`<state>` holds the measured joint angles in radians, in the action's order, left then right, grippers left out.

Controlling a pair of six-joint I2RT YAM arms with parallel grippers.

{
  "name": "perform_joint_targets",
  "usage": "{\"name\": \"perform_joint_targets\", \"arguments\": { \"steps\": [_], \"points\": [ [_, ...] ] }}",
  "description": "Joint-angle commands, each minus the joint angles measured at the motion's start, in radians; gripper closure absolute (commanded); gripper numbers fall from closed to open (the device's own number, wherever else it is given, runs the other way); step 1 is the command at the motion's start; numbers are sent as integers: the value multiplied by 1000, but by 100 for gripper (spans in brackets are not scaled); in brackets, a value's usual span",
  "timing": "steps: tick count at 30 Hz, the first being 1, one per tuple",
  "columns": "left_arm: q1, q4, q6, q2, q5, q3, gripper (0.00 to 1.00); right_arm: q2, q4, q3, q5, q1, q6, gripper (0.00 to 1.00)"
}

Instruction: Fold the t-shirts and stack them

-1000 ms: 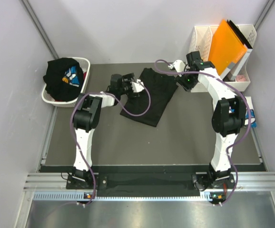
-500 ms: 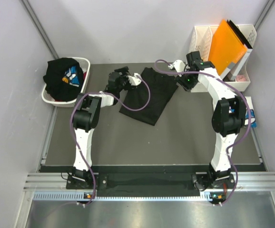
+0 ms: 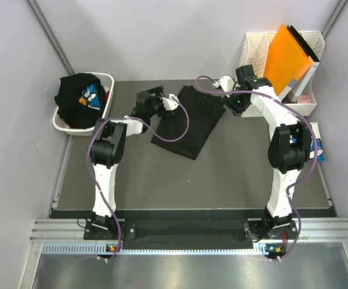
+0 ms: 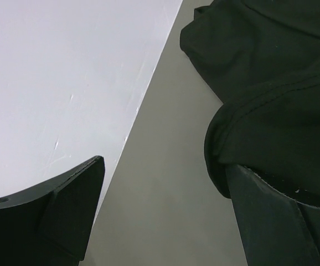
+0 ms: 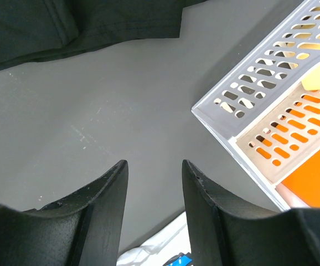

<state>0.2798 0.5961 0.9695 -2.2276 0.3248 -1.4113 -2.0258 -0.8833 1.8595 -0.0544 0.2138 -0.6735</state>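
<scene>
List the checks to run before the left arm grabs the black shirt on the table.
1. Left pincer open: ok.
2. Black shirt edge inside that pincer: not ok, the fabric sits at one side only.
3. Right pincer open and empty: ok.
4. Right pincer apart from the white rack: ok.
5. Shirt lying flat: not ok, its edge curls in the left wrist view.

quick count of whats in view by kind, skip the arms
black t-shirts: 2, the flat t-shirt and the bundled t-shirt
white laundry basket: 1
white file rack: 1
orange folder: 1
white-and-blue item, mostly hidden: 1
total: 6
</scene>
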Motion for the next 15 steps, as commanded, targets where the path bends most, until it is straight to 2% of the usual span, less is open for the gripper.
{"name": "perform_joint_targets", "arguments": {
  "steps": [1, 7, 13, 15],
  "points": [
    [-5, 21, 6, 68, 10, 3, 5, 53, 10, -3, -16, 4, -8, 55],
    [-10, 21, 70, 56, -70, 3, 5, 59, 15, -14, -18, 4, -9, 55],
    [-25, -31, 123, 75, -52, 23, 5, 58, 9, -10, -21, 4, -12, 55],
    [-30, -93, 146, 85, -30, 18, 6, 56, 6, -6, -24, 2, -12, 55]
  ]
}}
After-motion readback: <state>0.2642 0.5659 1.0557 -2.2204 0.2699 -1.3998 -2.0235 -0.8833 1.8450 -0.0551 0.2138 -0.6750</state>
